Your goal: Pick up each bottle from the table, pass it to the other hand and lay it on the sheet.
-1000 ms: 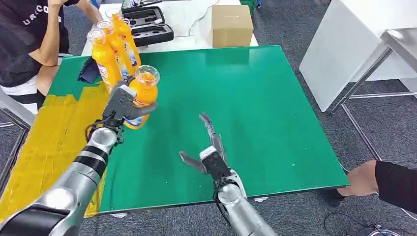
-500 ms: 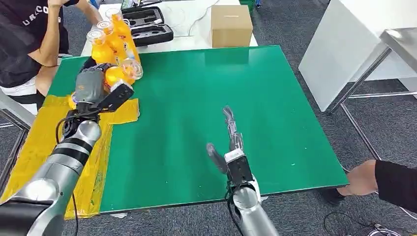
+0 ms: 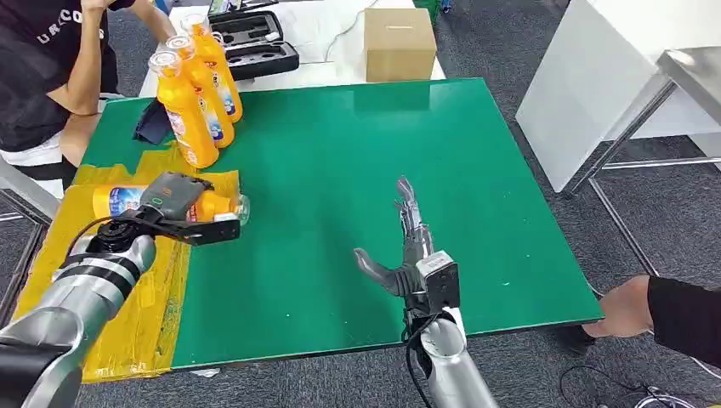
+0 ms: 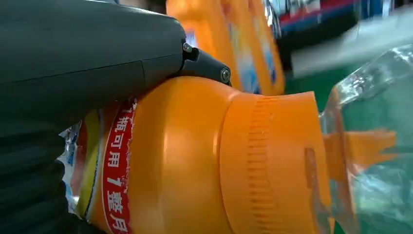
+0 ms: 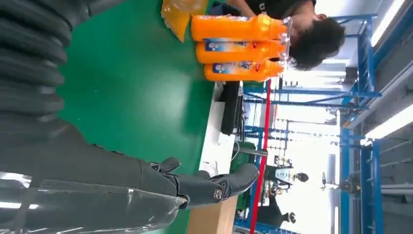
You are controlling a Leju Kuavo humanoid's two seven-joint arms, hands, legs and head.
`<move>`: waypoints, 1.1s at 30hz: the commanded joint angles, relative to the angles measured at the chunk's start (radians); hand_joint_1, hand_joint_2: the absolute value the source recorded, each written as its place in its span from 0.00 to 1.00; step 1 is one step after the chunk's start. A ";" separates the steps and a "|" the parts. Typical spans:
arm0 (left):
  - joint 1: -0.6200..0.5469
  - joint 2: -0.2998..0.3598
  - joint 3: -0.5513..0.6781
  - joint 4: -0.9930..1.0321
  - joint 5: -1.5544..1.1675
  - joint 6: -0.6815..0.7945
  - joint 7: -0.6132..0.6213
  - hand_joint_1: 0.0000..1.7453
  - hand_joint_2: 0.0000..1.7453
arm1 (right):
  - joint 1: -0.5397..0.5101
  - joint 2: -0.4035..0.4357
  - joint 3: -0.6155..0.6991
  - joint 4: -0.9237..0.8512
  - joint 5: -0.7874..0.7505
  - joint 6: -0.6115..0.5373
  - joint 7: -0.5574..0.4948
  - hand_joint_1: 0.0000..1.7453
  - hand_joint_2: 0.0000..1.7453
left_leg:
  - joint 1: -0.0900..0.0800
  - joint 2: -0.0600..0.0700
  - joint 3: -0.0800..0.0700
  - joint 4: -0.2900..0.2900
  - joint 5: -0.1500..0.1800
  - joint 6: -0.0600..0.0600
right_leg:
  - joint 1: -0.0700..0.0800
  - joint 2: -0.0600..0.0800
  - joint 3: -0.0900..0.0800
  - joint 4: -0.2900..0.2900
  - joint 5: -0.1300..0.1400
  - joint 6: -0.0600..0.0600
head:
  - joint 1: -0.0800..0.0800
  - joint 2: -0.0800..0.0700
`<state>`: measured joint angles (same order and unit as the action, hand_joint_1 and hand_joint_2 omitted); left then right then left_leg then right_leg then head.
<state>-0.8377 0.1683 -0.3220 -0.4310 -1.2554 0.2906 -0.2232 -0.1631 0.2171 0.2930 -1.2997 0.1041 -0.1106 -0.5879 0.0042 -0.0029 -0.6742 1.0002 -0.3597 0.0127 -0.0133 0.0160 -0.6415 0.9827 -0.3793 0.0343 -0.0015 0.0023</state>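
- Green desk (image 3: 357, 195): yellow sheet (image 3: 102, 289) at 9 o'clock, three upright bottles (image 3: 183, 110) standing at 11 o'clock.
- Held bottle (image 3: 119, 200): sideways in the air above the sheet, cap toward 3 o'clock; likely full and heavy, stiff, slick plastic, apt to roll; best taken around the labelled middle.
- Left hand (image 3: 174, 204): fingers (image 4: 87, 53) wrapped over the bottle's body.
- Right hand (image 3: 412, 255): fingers spread, holding nothing, well apart at 5 o'clock.
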 commanded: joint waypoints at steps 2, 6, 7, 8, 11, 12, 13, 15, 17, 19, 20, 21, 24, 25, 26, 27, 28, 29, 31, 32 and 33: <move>-0.070 0.011 -0.029 0.143 0.030 -0.125 0.040 1.00 1.00 | -0.052 -0.026 0.007 0.094 0.005 0.048 0.013 0.00 1.00 | 0.001 0.000 0.004 0.000 -0.002 -0.001 | 0.001 -0.001 0.004 0.000 -0.002 -0.001 | 0.000 0.000; -0.066 0.001 -0.048 0.154 -0.012 -0.111 0.129 0.08 1.00 | -0.066 -0.017 0.011 0.133 0.012 0.055 0.012 0.00 1.00 | 0.001 0.001 0.007 0.001 -0.003 -0.001 | 0.001 0.000 0.007 0.000 -0.002 -0.001 | 0.000 0.000; -0.068 -0.002 -0.049 0.155 -0.014 -0.112 0.134 0.08 1.00 | -0.067 -0.016 0.011 0.134 0.013 0.055 0.012 0.00 1.00 | 0.001 0.000 0.004 0.000 -0.002 0.000 | 0.001 -0.001 0.005 -0.001 -0.001 -0.001 | 0.000 0.000; -0.068 -0.002 -0.049 0.155 -0.014 -0.112 0.134 0.08 1.00 | -0.067 -0.016 0.011 0.134 0.013 0.055 0.012 0.00 1.00 | 0.001 -0.001 0.006 0.001 -0.003 -0.001 | 0.002 -0.002 0.007 0.000 -0.003 -0.001 | 0.000 0.000; -0.068 -0.002 -0.049 0.155 -0.014 -0.112 0.134 0.08 1.00 | -0.067 -0.016 0.011 0.134 0.013 0.055 0.012 0.00 1.00 | 0.001 -0.001 0.005 0.000 -0.002 -0.001 | 0.001 -0.002 0.006 0.000 -0.002 -0.001 | 0.000 0.000; -0.070 -0.001 -0.048 0.155 -0.015 -0.114 0.134 0.08 1.00 | -0.067 -0.016 0.011 0.132 0.013 0.055 0.012 0.00 1.00 | 0.001 -0.001 0.007 0.001 -0.004 -0.001 | 0.002 -0.002 0.008 0.000 -0.003 -0.002 | 0.000 0.000; -0.070 -0.001 -0.048 0.155 -0.015 -0.114 0.134 0.08 1.00 | -0.067 -0.016 0.011 0.132 0.013 0.055 0.012 0.00 1.00 | 0.001 -0.001 0.005 0.001 -0.002 -0.001 | 0.001 -0.002 0.006 0.000 -0.002 -0.001 | 0.000 0.000; -0.070 -0.001 -0.048 0.155 -0.015 -0.114 0.134 0.08 1.00 | -0.067 -0.016 0.011 0.132 0.013 0.055 0.012 0.00 1.00 | 0.001 -0.001 0.005 0.001 -0.002 -0.001 | 0.001 -0.002 0.006 0.000 -0.002 -0.001 | 0.000 0.000; -0.067 -0.004 -0.045 0.155 -0.019 -0.098 0.155 0.00 1.00 | -0.064 -0.016 0.011 0.129 0.017 0.056 0.013 0.00 1.00 | 0.001 0.000 0.005 0.001 -0.003 -0.001 | 0.001 -0.001 0.006 0.000 -0.002 -0.001 | 0.000 0.000; -0.063 -0.015 -0.031 0.160 -0.008 -0.103 0.162 0.00 1.00 | -0.063 -0.014 0.013 0.134 0.021 0.055 0.015 0.00 1.00 | 0.001 -0.001 0.006 0.001 -0.003 -0.001 | 0.001 -0.002 0.007 0.000 -0.003 -0.001 | 0.000 0.000; -0.061 -0.022 -0.029 0.163 -0.009 -0.108 0.167 0.00 1.00 | -0.063 -0.014 0.014 0.138 0.023 0.053 0.016 0.00 1.00 | 0.000 -0.001 0.004 0.000 -0.002 -0.001 | 0.001 -0.002 0.005 0.000 -0.002 -0.001 | 0.000 0.000; -0.059 -0.028 -0.022 0.165 -0.002 -0.115 0.163 0.00 1.00 | -0.062 -0.012 0.011 0.143 0.025 0.048 0.016 0.00 1.00 | 0.001 -0.002 0.006 0.001 -0.003 -0.001 | 0.001 -0.003 0.008 0.000 -0.003 -0.001 | 0.000 0.000; -0.055 -0.037 -0.021 0.170 -0.002 -0.130 0.159 0.00 1.00 | -0.061 -0.012 0.010 0.147 0.027 0.046 0.015 0.00 1.00 | 0.001 -0.001 0.004 0.000 -0.002 0.000 | 0.001 -0.002 0.005 -0.001 -0.002 -0.001 | 0.000 0.000; -0.054 -0.040 -0.019 0.169 -0.001 -0.130 0.160 0.00 1.00 | -0.060 -0.012 0.010 0.149 0.029 0.045 0.015 0.00 1.00 | 0.001 -0.001 0.006 0.001 -0.003 -0.001 | 0.001 -0.002 0.007 0.000 -0.003 -0.001 | 0.000 0.000; -0.052 -0.040 -0.021 0.165 -0.007 -0.118 0.169 0.00 1.00 | -0.060 -0.011 0.009 0.150 0.031 0.043 0.015 0.00 1.00 | 0.000 -0.001 0.004 0.000 -0.002 0.000 | 0.001 -0.002 0.005 0.000 -0.002 -0.001 | 0.000 0.000; -0.052 -0.041 -0.019 0.165 -0.007 -0.115 0.173 0.00 1.00 | -0.059 -0.011 0.009 0.150 0.031 0.043 0.015 0.00 1.00 | 0.001 -0.001 0.007 0.001 -0.004 -0.001 | 0.001 -0.003 0.008 0.000 -0.003 -0.001 | 0.000 0.000; -0.052 -0.042 -0.021 0.164 -0.014 -0.108 0.186 0.00 1.00 | -0.057 -0.006 -0.001 0.150 0.028 0.030 0.020 0.00 1.00 | 0.001 -0.001 0.004 0.000 -0.002 0.000 | 0.001 -0.002 0.006 0.000 -0.002 -0.001 | 0.000 0.000; -0.051 -0.043 -0.014 0.163 -0.013 -0.099 0.192 0.00 1.00 | -0.056 -0.005 -0.004 0.148 0.028 0.024 0.022 0.00 1.00 | 0.001 -0.001 0.007 0.001 -0.003 -0.001 | 0.001 -0.002 0.008 0.000 -0.003 -0.001 | 0.000 0.000; -0.051 -0.044 -0.003 0.161 -0.010 -0.087 0.188 0.00 1.00 | -0.055 -0.008 -0.006 0.145 0.029 0.024 0.023 0.00 1.00 | 0.001 -0.001 0.008 0.001 -0.004 -0.001 | 0.001 -0.002 0.009 0.000 -0.004 -0.002 | 0.000 0.000; -0.052 -0.043 -0.001 0.159 -0.010 -0.082 0.185 0.00 1.00 | -0.054 -0.010 -0.008 0.145 0.030 0.023 0.023 0.00 1.00 | 0.000 -0.001 0.005 0.000 -0.002 -0.001 | 0.001 -0.002 0.006 0.000 -0.002 -0.001 | 0.000 0.000; -0.052 -0.044 0.011 0.158 -0.012 -0.068 0.183 0.00 1.00 | -0.052 -0.009 -0.011 0.143 0.031 0.023 0.025 0.00 1.00 | 0.001 -0.001 0.007 0.001 -0.003 -0.001 | 0.001 -0.003 0.008 0.000 -0.003 -0.001 | 0.000 0.000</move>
<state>-0.8499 0.1503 -0.3403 -0.3338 -1.2638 0.1976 -0.0393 -0.1873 0.2171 0.2956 -1.2161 0.1343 -0.0801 -0.5695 0.0042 -0.0035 -0.6742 1.0002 -0.3596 0.0127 -0.0134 0.0158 -0.6409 0.9827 -0.3793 0.0343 -0.0015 0.0023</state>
